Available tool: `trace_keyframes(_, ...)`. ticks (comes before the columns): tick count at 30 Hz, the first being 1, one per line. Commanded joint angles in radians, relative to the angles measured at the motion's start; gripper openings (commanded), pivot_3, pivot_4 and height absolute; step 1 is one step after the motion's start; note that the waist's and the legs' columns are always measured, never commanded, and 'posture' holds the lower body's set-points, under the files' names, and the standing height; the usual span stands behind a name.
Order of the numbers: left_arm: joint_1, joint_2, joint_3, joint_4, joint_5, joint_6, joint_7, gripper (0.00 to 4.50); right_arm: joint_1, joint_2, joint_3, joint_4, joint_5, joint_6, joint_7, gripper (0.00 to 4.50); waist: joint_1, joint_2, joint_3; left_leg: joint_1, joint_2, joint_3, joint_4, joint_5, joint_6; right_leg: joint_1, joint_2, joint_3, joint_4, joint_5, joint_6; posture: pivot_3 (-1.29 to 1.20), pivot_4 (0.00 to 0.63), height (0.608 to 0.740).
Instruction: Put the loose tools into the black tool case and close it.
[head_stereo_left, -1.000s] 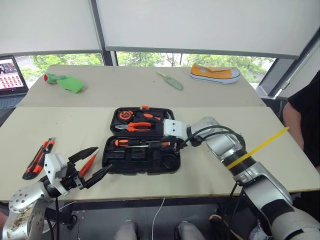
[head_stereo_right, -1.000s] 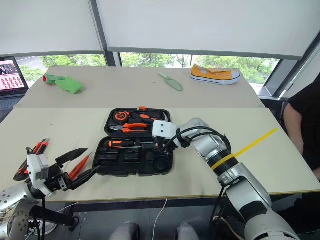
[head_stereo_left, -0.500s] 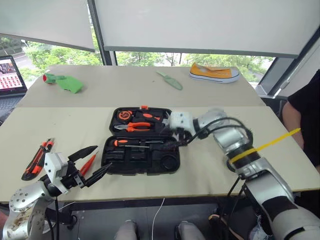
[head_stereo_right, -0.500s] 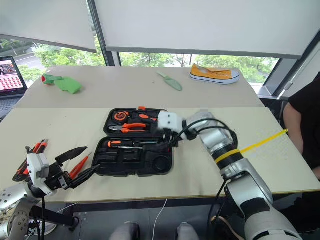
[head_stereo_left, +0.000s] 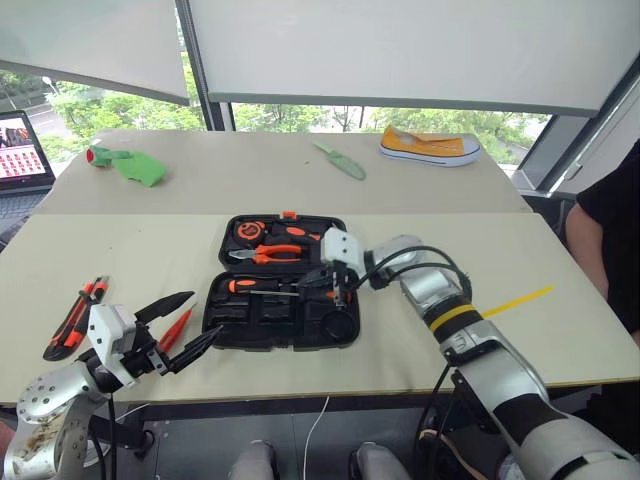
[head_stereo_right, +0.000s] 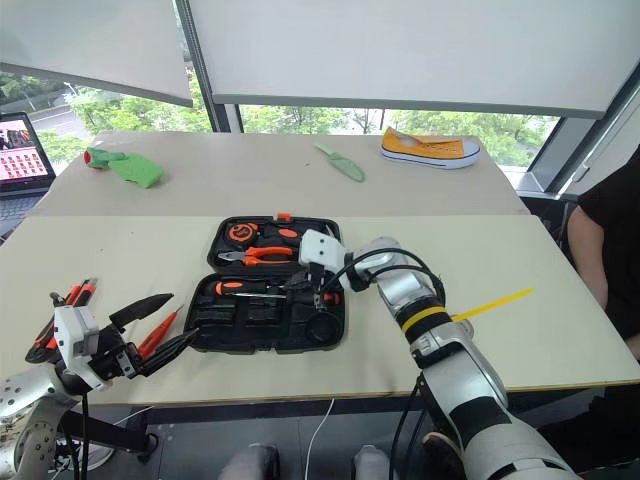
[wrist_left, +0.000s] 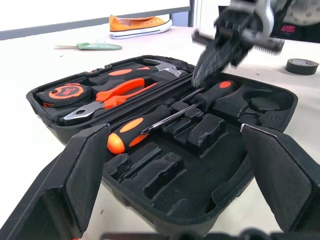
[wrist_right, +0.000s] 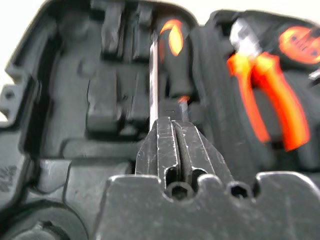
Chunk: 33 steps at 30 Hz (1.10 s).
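Observation:
The black tool case (head_stereo_left: 262, 325) lies open in the middle of the near table. It holds a tape measure, pliers (head_stereo_left: 270, 252) and two black-orange screwdrivers (wrist_left: 140, 127). My right gripper (head_stereo_left: 322, 283) hangs shut over the case's front half. It sits just above the right-hand screwdriver's handle (wrist_left: 215, 92) with nothing between its fingers (wrist_right: 172, 135). My left gripper (head_stereo_left: 207, 316) stands open at the case's left end, level with the table. A slim orange screwdriver (head_stereo_left: 175, 328) lies on the table beside it. Further left lies an orange-black utility knife (head_stereo_left: 72, 322).
On the far table lie a pale green trowel (head_stereo_left: 340, 160), an orange shoe (head_stereo_left: 430, 147) and a green cloth (head_stereo_left: 130, 165). A laptop (head_stereo_left: 22, 150) stands at the far left. A person (head_stereo_left: 610, 230) sits at the right edge. A yellow strip (head_stereo_left: 515, 300) trails from my right arm.
My right gripper rose from the screwdriver handle with its fingers apart, then came back down to the left over the case and shut. The left gripper has not moved.

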<state>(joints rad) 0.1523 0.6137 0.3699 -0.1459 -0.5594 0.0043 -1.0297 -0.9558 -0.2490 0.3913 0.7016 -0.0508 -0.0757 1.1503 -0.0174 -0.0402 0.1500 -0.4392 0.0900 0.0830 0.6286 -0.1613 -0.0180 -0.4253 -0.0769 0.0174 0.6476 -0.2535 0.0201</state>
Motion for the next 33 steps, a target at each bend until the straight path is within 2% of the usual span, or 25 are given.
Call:
trace_keyframes(1,-0.021,0.022,0.031,0.022,0.011,-0.022,0.008,4.5,-0.01,0.022,0.013,0.06,-0.046,-0.027,-0.039,0.07,0.0,0.0,0.0,0.001,0.0,0.0,0.0,0.0,0.0,0.0,0.0,0.0,0.0,0.0,0.0,0.0,0.15,0.74)
trace_keyframes(10,-0.007,0.029,0.066,0.096,0.008,-0.055,-0.015,4.5,0.009,0.048,0.025,0.079,-0.077,-0.058,-0.053,0.07,-0.015,0.0,-0.001,0.006,0.001,0.0,-0.001,0.0,-0.001,0.004,0.0,0.0,0.001,0.0,-0.001,0.0,0.15,0.74)
trace_keyframes(14,0.023,0.035,0.129,0.085,-0.049,0.003,0.007,4.5,0.037,0.065,-0.088,-0.007,0.056,-0.108,-0.034,0.07,-0.022,-0.001,-0.001,0.006,0.001,0.001,-0.001,0.0,-0.001,0.004,0.0,0.0,0.001,0.0,-0.001,0.0,0.15,0.74)
trace_keyframes(16,0.091,0.042,0.239,0.082,-0.094,0.031,0.021,4.5,0.095,0.021,-0.198,-0.144,0.202,-0.029,0.017,0.62,-0.023,-0.001,0.0,0.005,0.002,0.001,-0.002,0.0,-0.001,0.002,0.0,0.0,0.001,0.0,-0.001,0.0,0.15,0.74)
trace_keyframes(17,0.143,0.043,0.314,0.098,-0.09,0.021,0.038,4.5,0.148,-0.031,-0.239,-0.211,0.251,-0.065,0.056,0.62,-0.026,-0.001,0.0,0.004,0.002,0.001,-0.002,0.0,-0.001,0.002,0.0,0.0,0.001,0.0,-0.001,0.0,0.15,0.74)
trace_keyframes(18,0.193,0.041,0.369,0.108,-0.085,0.018,0.047,4.5,0.201,-0.073,-0.268,-0.278,0.293,-0.09,0.095,1.28,-0.025,-0.001,0.0,0.003,0.002,0.001,-0.002,0.0,-0.001,0.001,0.0,0.0,0.001,0.0,-0.001,0.0,0.15,0.74)
trace_keyframes(20,0.286,0.039,0.443,0.124,-0.083,0.03,0.044,4.5,0.299,-0.127,-0.306,-0.419,0.376,-0.095,0.152,1.82,-0.024,-0.002,0.0,0.001,0.003,0.001,-0.002,-0.002,-0.004,0.001,0.0,-0.001,-0.001,-0.001,-0.001,0.0,0.15,0.74)
trace_keyframes(23,0.379,0.037,0.505,0.149,-0.093,0.059,0.036,4.5,0.415,-0.169,-0.351,-0.56,0.481,-0.069,0.188,2.85,-0.023,-0.002,0.0,0.002,0.002,0.002,-0.003,-0.007,-0.006,0.002,-0.001,-0.002,-0.005,-0.003,0.001,0.0,0.15,0.74)
trace_keyframes(26,0.439,0.043,0.539,0.187,-0.074,0.073,0.032,4.5,0.523,-0.24,-0.381,-0.586,0.457,-0.112,0.207,4.01,-0.021,-0.002,0.0,0.006,0.004,0.002,-0.003,-0.007,-0.006,0.002,0.0,-0.003,-0.001,-0.006,-0.003,0.0,0.15,0.74)
trace_keyframes(27,0.45,0.042,0.542,0.182,-0.075,0.083,0.034,4.5,0.552,-0.26,-0.394,-0.596,0.473,-0.095,0.219,4.24,-0.019,-0.002,0.0,0.007,0.004,0.002,-0.003,-0.007,-0.008,0.003,0.0,-0.004,-0.001,-0.007,-0.004,0.0,0.15,0.74)
trace_keyframes(28,0.46,0.04,0.541,0.169,-0.077,0.085,0.029,4.5,0.58,-0.279,-0.408,-0.604,0.488,-0.077,0.222,4.43,-0.018,-0.002,0.0,0.009,0.004,0.003,-0.002,-0.011,-0.015,0.003,0.0,-0.004,-0.001,-0.009,-0.006,0.0,0.15,0.74)
trace_keyframes(33,0.469,0.05,0.505,0.075,-0.102,0.144,0.026,4.5,0.637,-0.328,-0.454,-0.632,0.522,-0.049,0.19,4.43,-0.014,-0.003,0.0,0.014,0.004,0.005,-0.001,-0.012,-0.017,0.003,-0.003,-0.003,-0.002,-0.012,-0.005,0.0,0.15,0.74)
